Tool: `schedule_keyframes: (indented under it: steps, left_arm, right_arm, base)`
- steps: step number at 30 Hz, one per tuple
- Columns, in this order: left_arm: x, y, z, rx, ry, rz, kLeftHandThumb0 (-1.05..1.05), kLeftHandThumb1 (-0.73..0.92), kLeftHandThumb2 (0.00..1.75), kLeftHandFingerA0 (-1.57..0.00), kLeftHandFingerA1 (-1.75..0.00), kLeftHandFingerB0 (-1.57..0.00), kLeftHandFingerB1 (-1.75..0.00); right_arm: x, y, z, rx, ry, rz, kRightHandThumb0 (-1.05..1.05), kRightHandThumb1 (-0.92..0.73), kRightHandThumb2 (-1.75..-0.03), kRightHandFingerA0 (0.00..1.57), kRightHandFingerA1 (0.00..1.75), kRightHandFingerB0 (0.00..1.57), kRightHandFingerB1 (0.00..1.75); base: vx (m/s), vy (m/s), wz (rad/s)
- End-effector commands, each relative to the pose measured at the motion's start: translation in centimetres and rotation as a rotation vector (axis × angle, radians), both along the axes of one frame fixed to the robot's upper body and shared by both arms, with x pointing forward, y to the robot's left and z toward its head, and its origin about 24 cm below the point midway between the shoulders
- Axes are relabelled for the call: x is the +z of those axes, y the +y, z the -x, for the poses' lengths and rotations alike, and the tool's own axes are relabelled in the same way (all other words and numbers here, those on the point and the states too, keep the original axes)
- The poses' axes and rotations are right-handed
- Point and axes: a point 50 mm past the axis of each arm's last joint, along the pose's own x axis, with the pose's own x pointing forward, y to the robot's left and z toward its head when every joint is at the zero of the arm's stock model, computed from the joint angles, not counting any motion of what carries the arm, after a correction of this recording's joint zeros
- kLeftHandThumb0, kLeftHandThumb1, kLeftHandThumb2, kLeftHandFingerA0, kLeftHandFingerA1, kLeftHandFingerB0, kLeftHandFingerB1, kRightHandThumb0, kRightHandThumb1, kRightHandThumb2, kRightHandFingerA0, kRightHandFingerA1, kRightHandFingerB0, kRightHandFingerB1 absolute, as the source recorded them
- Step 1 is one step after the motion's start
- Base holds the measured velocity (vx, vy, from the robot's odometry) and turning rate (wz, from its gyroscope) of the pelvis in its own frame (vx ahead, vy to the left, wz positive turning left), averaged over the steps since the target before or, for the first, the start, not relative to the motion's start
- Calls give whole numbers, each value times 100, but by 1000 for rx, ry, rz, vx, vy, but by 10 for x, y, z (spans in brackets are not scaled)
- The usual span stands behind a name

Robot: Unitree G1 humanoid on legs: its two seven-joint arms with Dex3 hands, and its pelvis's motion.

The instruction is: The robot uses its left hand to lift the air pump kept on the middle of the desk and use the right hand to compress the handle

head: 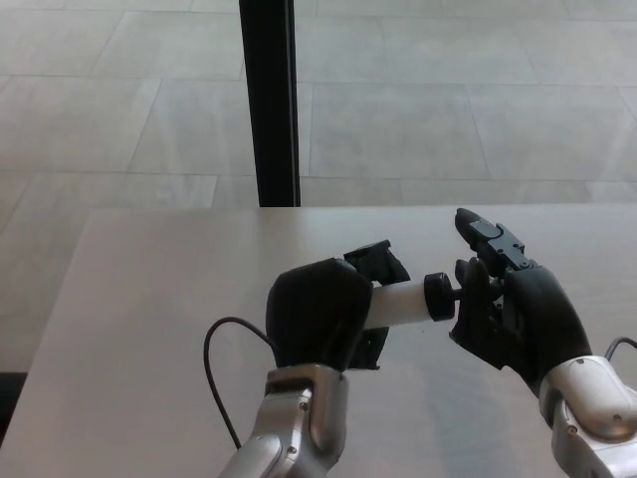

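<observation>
The air pump (406, 303) is a white cylinder with a black end cap, held level above the desk (149, 299). My left hand (323, 317) is shut on its barrel, covering its left half. My right hand (508, 309) presses against the black handle end just right of the cap, palm toward the pump, with one finger pointing up. The metal rod is almost fully pushed in and barely shows. A thin black cable (221, 370) loops down from my left hand, left of my left forearm.
A black vertical post (269, 100) stands beyond the desk's far edge. Grey floor tiles (448, 110) lie past the desk. The desk's left edge runs diagonally at the lower left.
</observation>
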Motion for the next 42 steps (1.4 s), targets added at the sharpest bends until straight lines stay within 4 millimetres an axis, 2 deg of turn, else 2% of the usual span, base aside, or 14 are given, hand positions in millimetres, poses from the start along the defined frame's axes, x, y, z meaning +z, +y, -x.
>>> schedule_keyframes:
  steps: [1,3,6,8,12,16,23,25,26,27,28,39,41,42]
  left_arm:
    - [9,-4,-9,17,-29,-101,-29,54,98,-118,-129,-87,-96]
    - [13,-4,-13,9,-30,-108,-54,77,67,-91,-174,-78,-103]
    - [15,-5,-15,12,-11,-96,-43,51,92,-127,-143,-88,-110]
    - [14,-3,-15,13,-20,-114,-37,77,64,-96,-160,-80,-115]
    - [2,11,-9,31,0,-137,-5,44,123,-99,-152,-92,-109]
    - [-17,31,-2,65,98,-179,-15,48,119,-132,-148,-97,-121]
    - [-47,58,11,5,286,-331,-10,49,112,-94,-175,-81,-135]
    - [-52,60,14,-49,334,-354,-19,49,109,-123,-139,-92,-114]
    - [-55,60,16,-65,361,-362,-14,55,97,-90,-165,-82,-113]
    - [-63,58,20,-103,441,-357,-20,67,88,-85,-151,-79,-96]
    - [-67,56,22,-121,492,-351,-24,70,84,-80,-148,-68,-92]
    - [-63,46,15,-195,727,-595,-69,63,59,-25,-56,-25,-34]
    - [-61,46,13,-177,745,-627,-39,30,94,-4,-54,0,-50]
    - [-60,46,13,-171,748,-626,-82,48,89,-6,-52,-7,-33]
  right_arm:
    - [2,-1,-2,9,-13,-3,-96,-89,-128,0,14,0,15]
    - [1,-2,-1,4,7,-7,-100,-88,-128,0,13,0,11]
    - [-1,-1,-1,2,8,-2,-92,-84,-126,0,21,0,19]
    - [-2,-2,0,1,13,-2,-99,-89,-128,0,15,0,14]
    - [0,-20,1,-29,-18,39,-92,-92,-86,0,18,0,15]
    - [5,-54,5,-83,-6,51,-96,-88,-127,0,15,0,8]
    - [17,-109,5,-261,-40,137,-97,-85,-124,3,29,4,21]
    - [20,-115,5,-305,-44,122,-84,-78,-120,4,37,9,34]
    - [20,-117,6,-325,-45,115,-85,-92,-80,4,40,16,32]
    - [19,-118,6,-353,-45,105,-35,-54,-114,4,54,0,48]
    - [18,-119,6,-362,-46,101,-80,-92,-76,9,44,20,35]
    - [15,-107,2,-326,-49,96,-77,-92,-74,14,49,25,37]
    - [15,-106,3,-324,-49,96,-76,-92,-74,14,50,26,37]
    - [15,-106,3,-324,-49,101,-77,-92,-74,14,51,26,38]
  base:
    - [0,0,0]
    - [0,0,0]
    - [0,0,0]
    - [0,0,0]
    - [0,0,0]
    - [0,0,0]
    - [0,0,0]
    - [0,0,0]
    - [0,0,0]
    - [0,0,0]
    - [0,0,0]
    - [0,0,0]
    - [0,0,0]
    - [0,0,0]
